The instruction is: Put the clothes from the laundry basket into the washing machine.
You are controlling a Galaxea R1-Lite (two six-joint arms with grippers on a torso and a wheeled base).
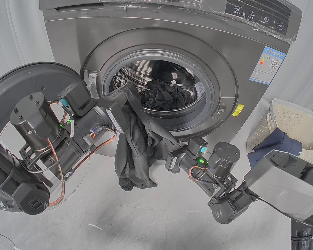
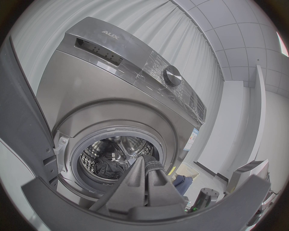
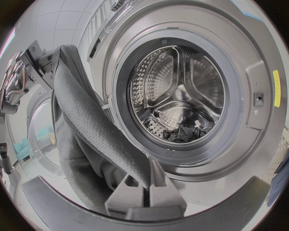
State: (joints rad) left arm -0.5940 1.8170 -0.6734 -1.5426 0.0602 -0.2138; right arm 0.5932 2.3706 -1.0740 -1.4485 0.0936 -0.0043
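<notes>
The head camera looks forward and down from above the arms at the washing machine (image 1: 80,41) and floor. The wrist cameras look past the left hand (image 2: 146,159) and right hand (image 3: 149,164), the right apparently nearer. All three share the drum (image 1: 148,69) and dark garment (image 1: 133,154).

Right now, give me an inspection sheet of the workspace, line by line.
Surface: bare grey floor.
Job's things: washing machine, door open, dark clothes in drum; black garment hanging before the opening; laundry basket on the robot's right, holding a navy garment.
Clutter: nothing seen.
Grippers: left gripper and right gripper both shut on the black garment.
Cables: orange-braided cable along the left arm.
Surroundings: pale curtain behind.
</notes>
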